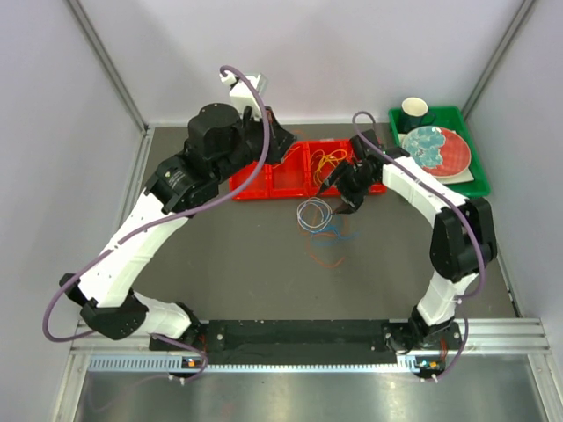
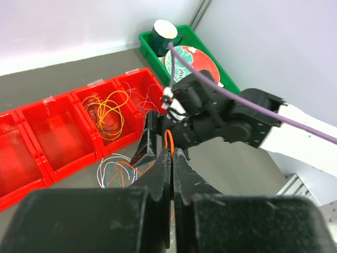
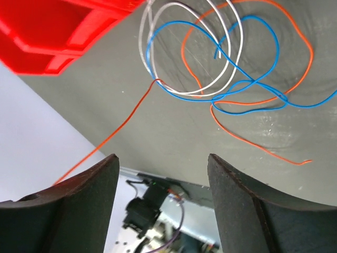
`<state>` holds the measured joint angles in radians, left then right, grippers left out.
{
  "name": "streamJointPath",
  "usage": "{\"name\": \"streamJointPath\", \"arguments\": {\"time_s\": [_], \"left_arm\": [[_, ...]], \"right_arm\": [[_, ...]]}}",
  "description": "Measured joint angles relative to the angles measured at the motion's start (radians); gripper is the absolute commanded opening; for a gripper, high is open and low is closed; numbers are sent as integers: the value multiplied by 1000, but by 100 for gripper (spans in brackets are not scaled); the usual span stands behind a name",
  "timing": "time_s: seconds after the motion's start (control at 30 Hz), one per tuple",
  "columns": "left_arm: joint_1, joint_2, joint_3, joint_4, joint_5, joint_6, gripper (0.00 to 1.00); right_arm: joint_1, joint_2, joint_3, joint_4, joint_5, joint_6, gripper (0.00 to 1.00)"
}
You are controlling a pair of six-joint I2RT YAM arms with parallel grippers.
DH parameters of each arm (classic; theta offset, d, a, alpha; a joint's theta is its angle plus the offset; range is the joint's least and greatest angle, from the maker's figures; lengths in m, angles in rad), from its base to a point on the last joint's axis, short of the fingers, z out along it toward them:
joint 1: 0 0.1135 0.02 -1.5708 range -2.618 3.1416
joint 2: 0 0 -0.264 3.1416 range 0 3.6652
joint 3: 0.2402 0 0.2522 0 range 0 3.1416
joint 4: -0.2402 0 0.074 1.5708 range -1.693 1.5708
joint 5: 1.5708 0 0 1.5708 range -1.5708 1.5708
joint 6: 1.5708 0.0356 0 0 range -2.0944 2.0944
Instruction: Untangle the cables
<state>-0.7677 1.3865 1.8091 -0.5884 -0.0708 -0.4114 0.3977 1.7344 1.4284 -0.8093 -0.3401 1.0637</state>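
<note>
The left gripper (image 2: 171,154) is pressed shut, with an orange cable (image 2: 168,138) pinched between its tips. The right gripper (image 3: 162,158) is spread wide and holds nothing, hovering above the tangle (image 3: 221,68) of white, blue and orange cables on the table (image 3: 174,132), just beside the red bins (image 2: 31,163). 1 bin holds yellow and orange loops (image 2: 108,110).

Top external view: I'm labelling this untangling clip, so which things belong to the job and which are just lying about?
Job: tangle of white, blue and orange wires; orange wire pinched in the left fingers; orange-yellow wire loops in the red bins.
Lying about: green tray, dark cup, patterned plate.
</note>
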Motion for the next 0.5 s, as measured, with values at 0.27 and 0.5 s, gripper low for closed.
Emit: {"name": "streamJointPath", "arguments": {"time_s": [0.27,0.5], "left_arm": [[0,-37,-33,6,0,-18,0],[0,-45,-51,6,-1,-32,0]], "right_arm": [[0,108,11,20,-71,146,69],[6,203,124,8,-85,224,70]]}}
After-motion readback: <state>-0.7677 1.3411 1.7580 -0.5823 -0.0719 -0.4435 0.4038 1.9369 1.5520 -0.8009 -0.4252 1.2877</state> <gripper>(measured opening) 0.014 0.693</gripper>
